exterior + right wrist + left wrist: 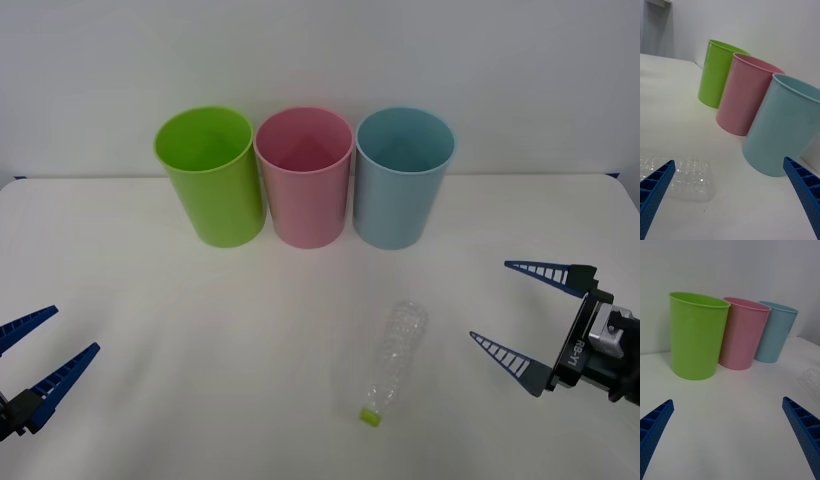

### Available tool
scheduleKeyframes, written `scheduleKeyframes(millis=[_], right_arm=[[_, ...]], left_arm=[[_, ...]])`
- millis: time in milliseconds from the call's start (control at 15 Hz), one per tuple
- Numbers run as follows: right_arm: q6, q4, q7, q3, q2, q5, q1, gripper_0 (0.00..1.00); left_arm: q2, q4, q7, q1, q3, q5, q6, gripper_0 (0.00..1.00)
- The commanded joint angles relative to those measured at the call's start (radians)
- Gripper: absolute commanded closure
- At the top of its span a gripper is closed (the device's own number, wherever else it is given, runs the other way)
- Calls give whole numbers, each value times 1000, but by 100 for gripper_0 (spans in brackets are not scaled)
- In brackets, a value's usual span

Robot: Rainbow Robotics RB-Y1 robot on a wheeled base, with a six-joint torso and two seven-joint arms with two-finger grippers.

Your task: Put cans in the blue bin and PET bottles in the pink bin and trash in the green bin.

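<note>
The right claw (pixel 528 320) hangs well above the counter (pixel 200 340) with its blue fingers spread wide and nothing between them, just to the right of the bottle (pixel 394 358). That bottle lies on its side in front of the bins, green cap (pixel 370 416) pointing toward the robot, clear of the claw and untouched. Behind it stand the three bins in a row against the wall, nearly touching: green bin (pixel 210 180) on the left, pink bin (pixel 304 180) in the middle, blue bin (pixel 402 180) on the right. The left claw (pixel 40 375) waits at the near left, also spread and empty. To my eye the risk is the bottle itself: round, light and slick, it could roll off if one finger meets it first, or crumple and squirt out of a hard pinch. With the bins so close, a sloppy drop could land it in blue rather than pink.
</note>
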State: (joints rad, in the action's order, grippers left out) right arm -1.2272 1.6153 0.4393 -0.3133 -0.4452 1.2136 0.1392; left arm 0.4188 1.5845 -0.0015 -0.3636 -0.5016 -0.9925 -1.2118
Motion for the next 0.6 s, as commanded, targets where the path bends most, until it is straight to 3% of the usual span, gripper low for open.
scheduleKeyframes(millis=[67, 400, 600], right_arm=[[-40, 2, 157, 19, -32, 6, -35, 0], [-109, 61, 423, 22, -41, 173, -136, 0], [-109, 161, 477, 34, -44, 300, -139, 0]], left_arm=[[0, 0, 0, 0, 0, 0, 0, 0], [0, 0, 0, 0, 0, 0, 0, 0], [0, 0, 0, 0, 0, 0, 0, 0]])
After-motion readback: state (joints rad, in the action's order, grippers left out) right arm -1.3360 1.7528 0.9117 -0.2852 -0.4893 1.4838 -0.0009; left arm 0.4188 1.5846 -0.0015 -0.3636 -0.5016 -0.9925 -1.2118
